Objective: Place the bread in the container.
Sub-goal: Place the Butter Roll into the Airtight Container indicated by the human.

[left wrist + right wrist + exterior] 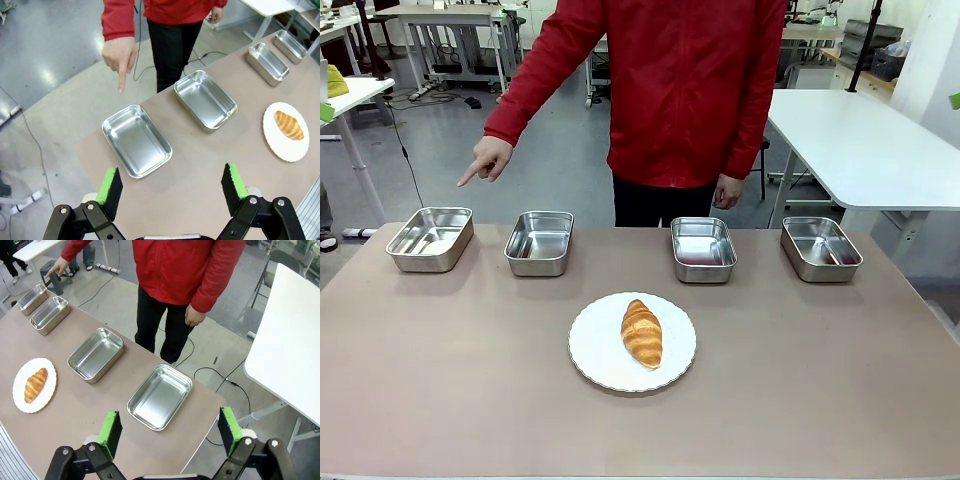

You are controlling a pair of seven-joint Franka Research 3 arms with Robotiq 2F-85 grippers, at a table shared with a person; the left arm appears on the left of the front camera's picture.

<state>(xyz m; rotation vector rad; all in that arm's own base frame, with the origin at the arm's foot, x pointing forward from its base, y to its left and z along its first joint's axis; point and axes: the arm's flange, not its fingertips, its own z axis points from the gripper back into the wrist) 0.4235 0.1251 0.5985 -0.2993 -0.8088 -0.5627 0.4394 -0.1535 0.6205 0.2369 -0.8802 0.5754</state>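
Bread [641, 333] on plate [595, 348]; hand [486, 160] points, seemingly at leftmost container [426, 262].

Bread [641, 333] lies on white plate [595, 352]; person's hand [488, 160] points toward leftmost container [430, 256].

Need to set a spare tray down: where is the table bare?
Bare table lies left and right of the plate, which holds the croissant, and along the near edge. A narrower gap separates the second pan and third pan from the left. Otherwise the far edge is crowded.
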